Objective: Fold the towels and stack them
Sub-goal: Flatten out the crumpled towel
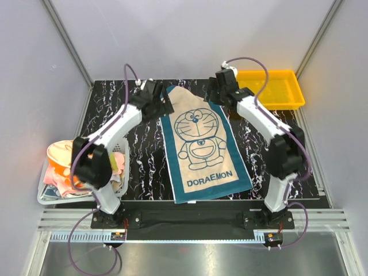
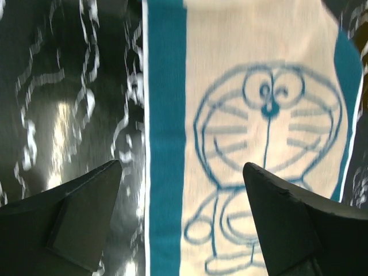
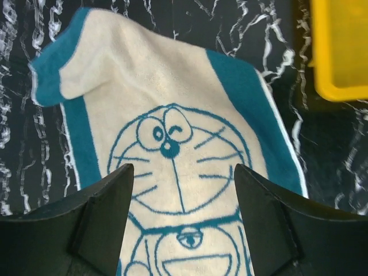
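right gripper (image 3: 183, 172) seen from its own wrist: two dark fingers (image 3: 100, 224) stand apart at the lower edge, nothing between them, above a cream towel (image 3: 172, 86) with a teal border and a blue cartoon face. the towel lies on a black, white-veined worktop (image 3: 328, 155), its far left corner curled. a yellow tray (image 3: 339, 52) sits upper right, apart from the towel.

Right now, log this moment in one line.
towel: spread on table, far corner curled | left fingers: open, empty | right fingers: open, empty | basket: more towels waiting
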`<state>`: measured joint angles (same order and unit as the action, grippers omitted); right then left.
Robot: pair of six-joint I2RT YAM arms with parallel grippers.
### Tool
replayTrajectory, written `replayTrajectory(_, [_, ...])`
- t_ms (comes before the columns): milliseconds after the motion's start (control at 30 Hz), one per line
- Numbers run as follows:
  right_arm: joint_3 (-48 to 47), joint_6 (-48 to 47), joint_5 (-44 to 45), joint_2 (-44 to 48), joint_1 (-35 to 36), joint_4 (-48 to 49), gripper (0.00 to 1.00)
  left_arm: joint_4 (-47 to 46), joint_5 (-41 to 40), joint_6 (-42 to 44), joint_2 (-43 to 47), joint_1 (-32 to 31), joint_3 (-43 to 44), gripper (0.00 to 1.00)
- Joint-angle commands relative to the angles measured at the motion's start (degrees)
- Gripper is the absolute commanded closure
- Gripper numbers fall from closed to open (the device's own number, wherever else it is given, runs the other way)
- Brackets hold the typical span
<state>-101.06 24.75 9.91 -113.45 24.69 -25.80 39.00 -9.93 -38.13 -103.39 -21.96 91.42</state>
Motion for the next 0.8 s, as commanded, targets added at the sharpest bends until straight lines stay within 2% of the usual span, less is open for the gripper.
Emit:
replayTrajectory(0, [13.6,4.2,4.7,14.1,-0.5,-2.7,0.23,-3.7,-7.8,-8.7,12.1,-4.0,-13.2,0.09])
replayTrajectory(67, [20.6,6.1,6.3,21.6,-0.7,-3.7,0.21,-4.5,-8.3,-11.1,16.2,-7.0,-20.1,0.09])
replayTrajectory(100, [27.0,7.1,5.9,24.0,-0.9,-4.1,0.21,-4.5,-9.5,-12.8,20.2,-8.9,-26.8,0.09])
replayTrajectory(233, [38.8,9.8,7.4,33.7,-1.0,-9.2,0.22,-3.3,-8.7,-22.4,26.5,-18.2,-38.6,0.12])
replayTrajectory(333, [45.1,12.2,9.9,38.2,-1.7,-12.7,0.25,-1.7,-9.3,-27.6,29.0,-24.9,-43.4,0.15])
replayTrajectory(533, [55.3,16.8,10.3,43.9,-2.9,-14.7,0.30,-1.7,-8.8,-34.1,30.2,-36.5,-46.5,0.14])
replayTrajectory(633, [56.7,19.0,8.0,45.6,-2.9,-15.7,0.31,-0.9,-9.0,-36.6,29.0,-39.3,-47.5,0.12])
replayTrajectory(767, [56.9,22.3,9.9,44.1,-3.1,-19.4,0.30,-3.4,-6.7,-37.0,28.6,-40.4,-49.8,0.12])
